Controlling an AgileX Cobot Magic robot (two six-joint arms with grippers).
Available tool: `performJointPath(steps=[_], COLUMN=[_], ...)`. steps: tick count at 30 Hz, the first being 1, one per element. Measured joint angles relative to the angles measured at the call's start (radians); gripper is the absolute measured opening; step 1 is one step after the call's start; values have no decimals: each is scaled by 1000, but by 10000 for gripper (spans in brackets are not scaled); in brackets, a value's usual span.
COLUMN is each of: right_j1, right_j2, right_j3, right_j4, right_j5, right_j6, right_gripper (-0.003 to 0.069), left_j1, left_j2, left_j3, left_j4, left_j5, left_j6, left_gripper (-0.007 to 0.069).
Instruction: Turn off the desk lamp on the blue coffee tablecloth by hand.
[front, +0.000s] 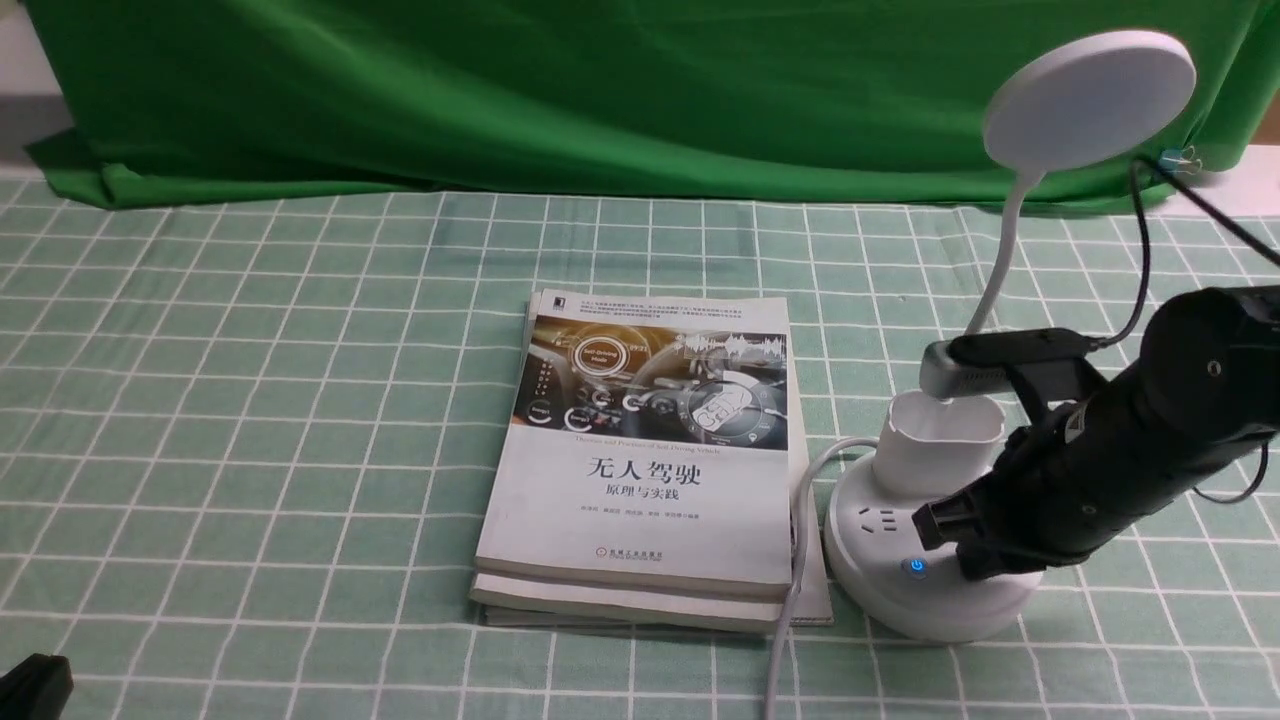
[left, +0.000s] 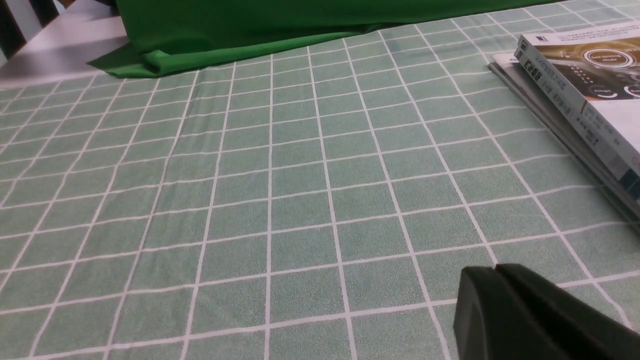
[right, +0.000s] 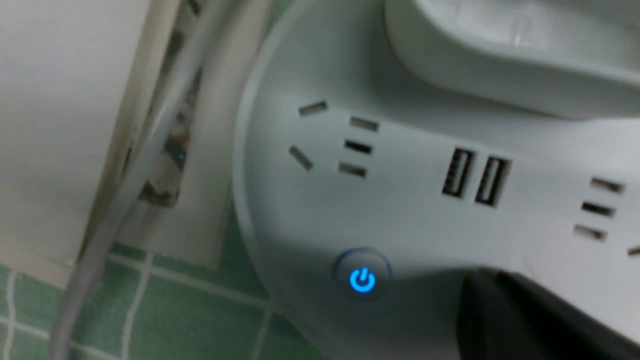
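- The desk lamp (front: 930, 575) stands on the blue coffee tablecloth (front: 250, 400) to the right of centre, just beside a stack of books (front: 650, 450).
- Its power button (right: 362, 280) glows blue on the front of the round base, below the sockets and the twin USB ports (right: 475, 175).
- The disc head (front: 1090, 100) faces away from the front camera, so I cannot tell whether it is lit.
- Handling, as I judge it: the base is rigid, smooth plastic, broad and probably heavy enough to stay put. The thin neck (front: 1000, 260) is bendy and should not be loaded.
- No grasp is called for. I would press straight down on the button, since a sideways push could slide the base over the soft cloth.
- The right gripper (front: 965, 545) sits low over the base, with its tip just beside the button. Its jaws read as closed together, a single dark wedge in the right wrist view.
- The white power cord (front: 795, 560) runs between the books and the base, clear of the button.
- The left gripper (left: 495, 280) is parked well apart over bare cloth, with its jaws pressed together.
- A dark green cloth (front: 500, 90) drapes the rear of the bench (left: 60, 50).
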Motion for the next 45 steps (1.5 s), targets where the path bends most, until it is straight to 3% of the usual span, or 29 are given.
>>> performJointPath(steps=[28, 35, 45], right_j1=[0, 0, 0], right_j2=[-144, -388, -806], right_j3=[11, 64, 330], right_j4=[-4, -4, -4], right_j5=[28, 77, 79], right_j6=[15, 16, 37], right_gripper=[35, 35, 36], left_j1=[0, 0, 0], left_j2=[0, 0, 0], left_j3=[0, 0, 0], left_j4=[0, 0, 0], left_j5=[0, 0, 0], left_j6=[0, 0, 0], left_gripper=[0, 0, 0])
